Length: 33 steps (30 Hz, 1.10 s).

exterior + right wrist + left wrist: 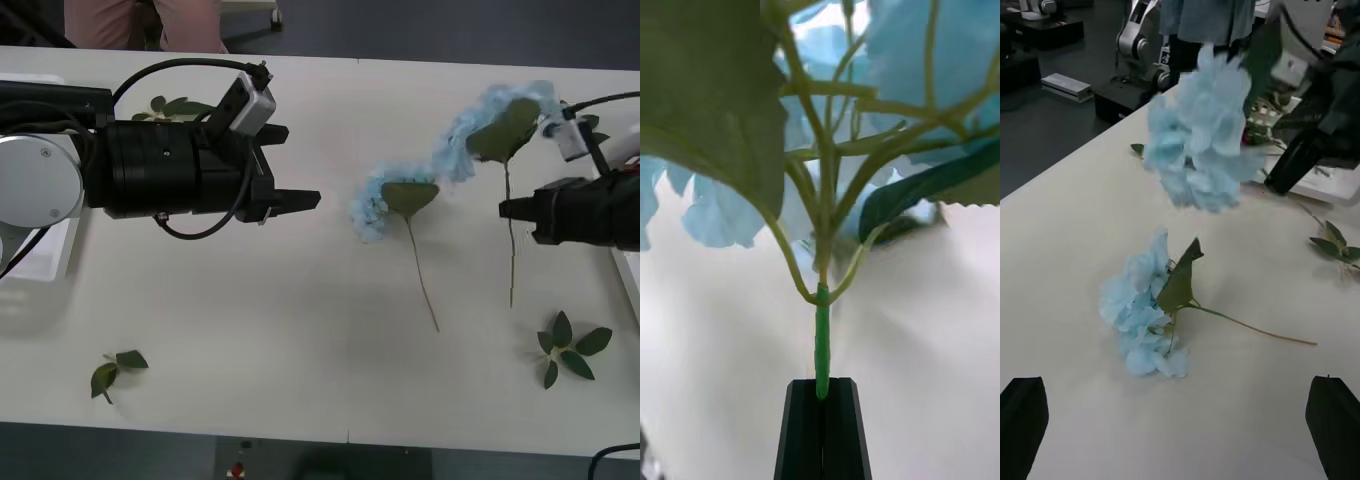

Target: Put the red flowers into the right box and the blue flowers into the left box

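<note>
My right gripper (503, 209) is shut on the thin green stem of a blue flower (495, 120), holding it above the table at the right; up close its black fingers (801, 435) pinch the stem (822, 345) below the pale blue bloom. A second blue flower (385, 200) lies flat mid-table, its stem pointing toward the near edge. My left gripper (305, 200) hovers open to the left of it, facing the lying bloom (1146, 315). A corner of the left box (40, 262) shows under my left arm, and a sliver of the right box (630, 275) at the right edge. The red flowers are out of view.
Loose green leaf sprigs lie near the front left (115, 370), near the front right (572, 350) and at the back left (175, 105). A person stands behind the far edge of the table.
</note>
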Each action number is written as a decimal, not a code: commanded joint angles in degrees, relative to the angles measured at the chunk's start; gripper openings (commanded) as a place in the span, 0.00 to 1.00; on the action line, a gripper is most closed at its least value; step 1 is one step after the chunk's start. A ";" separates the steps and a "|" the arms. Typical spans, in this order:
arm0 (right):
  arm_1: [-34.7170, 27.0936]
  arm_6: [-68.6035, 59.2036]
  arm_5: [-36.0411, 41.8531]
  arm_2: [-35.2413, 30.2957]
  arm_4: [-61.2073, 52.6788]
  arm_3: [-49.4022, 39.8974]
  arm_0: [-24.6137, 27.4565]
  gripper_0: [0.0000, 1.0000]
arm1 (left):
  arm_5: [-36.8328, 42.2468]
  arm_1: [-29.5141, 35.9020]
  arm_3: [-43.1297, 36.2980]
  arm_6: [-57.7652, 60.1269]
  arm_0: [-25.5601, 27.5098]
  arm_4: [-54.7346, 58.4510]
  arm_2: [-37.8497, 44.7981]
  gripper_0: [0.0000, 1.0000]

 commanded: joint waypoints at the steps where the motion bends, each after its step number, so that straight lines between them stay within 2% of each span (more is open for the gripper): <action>1: -0.82 3.43 0.00 -0.17 -9.93 -1.83 -0.90 0.00 | -0.37 0.27 -1.16 -1.44 -1.96 0.54 0.89 1.00; 6: -0.82 3.08 0.00 0.53 -24.43 -1.74 -3.01 0.00 | -0.37 0.27 -1.16 -1.44 -1.96 0.54 0.89 1.00; 10: -0.82 -0.97 -0.35 2.29 -31.37 -1.65 -4.42 0.00 | -0.37 0.27 -1.16 -1.44 -1.96 0.54 0.89 1.00; 18: -0.82 -5.98 -4.13 7.12 -33.40 -1.65 -8.64 0.00 | -0.37 0.27 -1.16 -1.44 -1.96 0.54 0.89 1.00; 19: -0.82 -6.59 -5.63 8.26 -33.40 -1.65 -9.34 0.00 | -0.02 -1.75 0.42 -1.44 1.65 0.80 -1.04 1.00; 21: -0.82 -7.65 -7.91 9.93 -33.48 -1.65 -10.48 0.00 | -0.37 -2.46 0.16 -1.44 2.17 1.07 -1.22 1.00; 26: -0.64 -8.17 -13.10 14.15 -33.13 -0.42 -13.12 0.00 | -2.22 -4.21 -0.02 -1.26 3.14 9.68 -0.43 1.00; 33: -0.64 -7.73 -13.27 15.12 -33.13 2.04 -14.62 0.00 | -2.22 -3.77 0.07 1.03 3.05 26.29 0.45 1.00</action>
